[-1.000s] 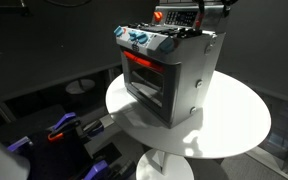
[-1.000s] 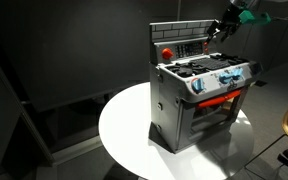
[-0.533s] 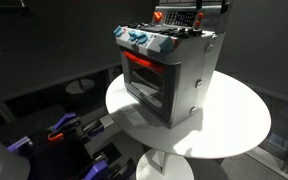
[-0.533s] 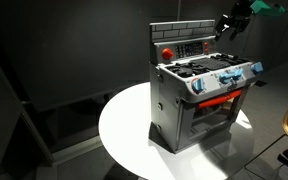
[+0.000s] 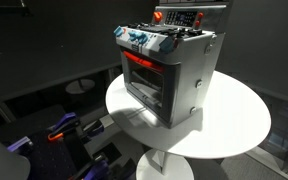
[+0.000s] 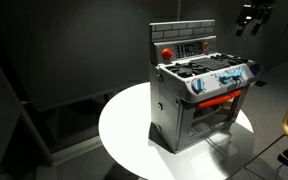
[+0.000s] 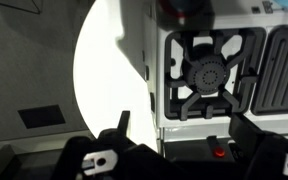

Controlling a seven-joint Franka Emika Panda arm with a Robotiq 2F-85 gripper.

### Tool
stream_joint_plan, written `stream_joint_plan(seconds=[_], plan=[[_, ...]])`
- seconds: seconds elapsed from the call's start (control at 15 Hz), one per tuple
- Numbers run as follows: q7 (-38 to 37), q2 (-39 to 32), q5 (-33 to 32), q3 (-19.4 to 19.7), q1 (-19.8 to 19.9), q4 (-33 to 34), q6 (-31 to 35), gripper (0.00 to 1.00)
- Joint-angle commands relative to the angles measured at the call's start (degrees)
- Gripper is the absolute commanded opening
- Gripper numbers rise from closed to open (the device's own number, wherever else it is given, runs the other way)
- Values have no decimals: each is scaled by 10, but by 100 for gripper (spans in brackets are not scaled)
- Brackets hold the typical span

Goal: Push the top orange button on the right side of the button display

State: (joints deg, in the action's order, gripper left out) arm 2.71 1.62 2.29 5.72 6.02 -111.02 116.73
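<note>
A round white table [image 5: 239, 118] is seen in both exterior views [image 6: 124, 128], carried on a single white pedestal [image 5: 164, 166] above a dark floor [image 5: 44, 95]. Only one thing is set directly on it: a grey toy stove [image 5: 176, 78], standing upright on its base. In an exterior view the stove [image 6: 199, 98] is placed off centre, with its front near the rim and a broad bare stretch of tabletop left beside it. In the wrist view the table [image 7: 99, 70] is shown as a bright curved patch beside the stove [image 7: 214, 72]. A soft shadow is cast on the tabletop around the stove's foot.
</note>
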Motion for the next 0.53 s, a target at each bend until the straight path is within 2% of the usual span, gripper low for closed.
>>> stream_joint_plan(seconds=[0.0,0.47], plan=[[15,35,-35,4,2,-2,-69,100],[42,87,-50,7,0,-22,-160,100]])
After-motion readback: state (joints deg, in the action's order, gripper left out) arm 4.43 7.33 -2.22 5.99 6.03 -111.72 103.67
